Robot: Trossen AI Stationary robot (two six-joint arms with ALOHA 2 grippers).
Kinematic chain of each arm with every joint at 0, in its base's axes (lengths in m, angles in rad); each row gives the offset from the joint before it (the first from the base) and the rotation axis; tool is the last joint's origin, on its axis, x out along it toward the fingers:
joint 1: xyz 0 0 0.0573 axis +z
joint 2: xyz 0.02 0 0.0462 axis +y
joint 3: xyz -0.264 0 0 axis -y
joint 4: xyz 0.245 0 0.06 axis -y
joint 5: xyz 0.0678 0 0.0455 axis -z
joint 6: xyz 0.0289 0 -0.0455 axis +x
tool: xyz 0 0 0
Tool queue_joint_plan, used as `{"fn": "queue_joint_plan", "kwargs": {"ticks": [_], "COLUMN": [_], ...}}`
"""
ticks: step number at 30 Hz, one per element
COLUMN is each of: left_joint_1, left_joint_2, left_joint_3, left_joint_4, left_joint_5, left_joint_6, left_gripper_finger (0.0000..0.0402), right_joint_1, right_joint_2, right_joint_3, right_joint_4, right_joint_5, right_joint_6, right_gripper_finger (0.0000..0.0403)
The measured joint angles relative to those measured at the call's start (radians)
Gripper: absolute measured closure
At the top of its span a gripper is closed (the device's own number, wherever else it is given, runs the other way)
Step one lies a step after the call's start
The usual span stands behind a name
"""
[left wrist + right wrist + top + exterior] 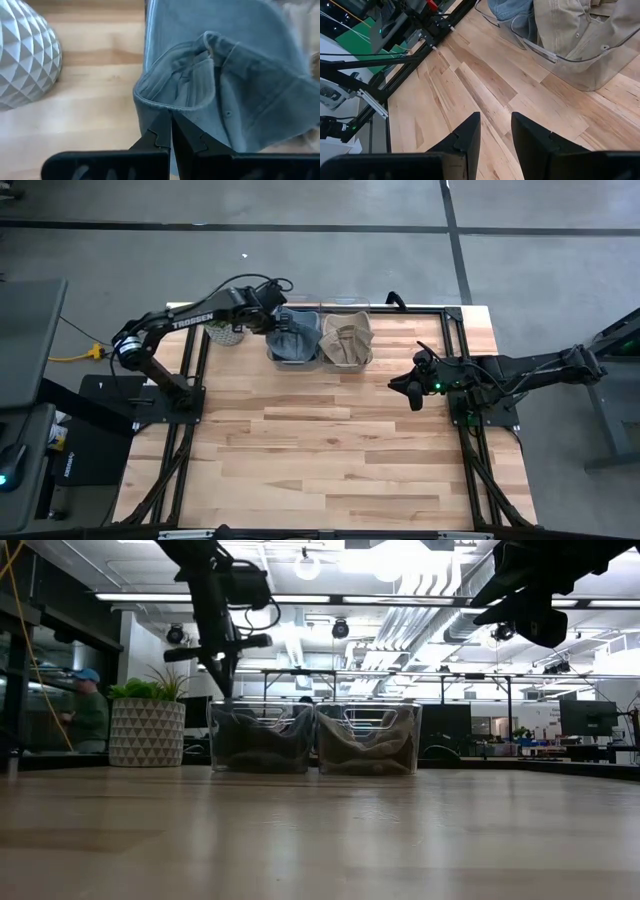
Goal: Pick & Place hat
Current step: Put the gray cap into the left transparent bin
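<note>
A blue-grey hat (292, 340) (225, 90) lies crumpled in the left of two clear bins (260, 735) at the table's far edge. A tan hat (347, 338) (570, 30) fills the right bin (368, 738). My left gripper (275, 320) (171, 125) is at the blue-grey hat's left side, shut on its edge. My right gripper (412, 392) (495, 130) hangs open above bare table near the right edge, clear of both bins. My left gripper pinches the blue-grey hat's curled brim edge (167, 107) between its two fingertips, at the side of the hat toward the planter. The fingers (192, 137) come slanting down from the left. The rest of the hat lies in the bin.
A white faceted planter (228, 332) (147, 730) (25, 55) stands just left of the bins, close to my left arm. Black frame rails (190, 380) run along both table sides. Bare wooden table (320, 440) stretches toward the near edge. A person (88, 705) stands in the room beyond.
</note>
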Motion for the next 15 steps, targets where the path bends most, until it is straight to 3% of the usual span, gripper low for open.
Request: {"fn": "queue_joint_plan", "kwargs": {"ticks": [6,11,15], "left_joint_1": [0.000,0.000,0.000], "left_joint_2": [-0.042,-0.066,-0.066], "left_joint_3": [0.000,0.000,0.000], "left_joint_4": [0.022,-0.060,-0.145], "left_joint_5": [-0.009,-0.112,-0.132], "left_joint_6": [-0.003,-0.027,-0.061], "left_gripper_finger": [0.0401,0.0401,0.0401], "right_joint_1": [0.000,0.000,0.000], "right_joint_2": [0.000,0.001,0.001], "right_joint_3": [0.000,0.000,0.000], "right_joint_4": [-0.005,-0.008,-0.008], "right_joint_5": [0.000,0.000,0.006], "right_joint_6": [-0.003,-0.003,-0.003], "right_gripper_finger": [0.0298,0.0298,0.0298]}}
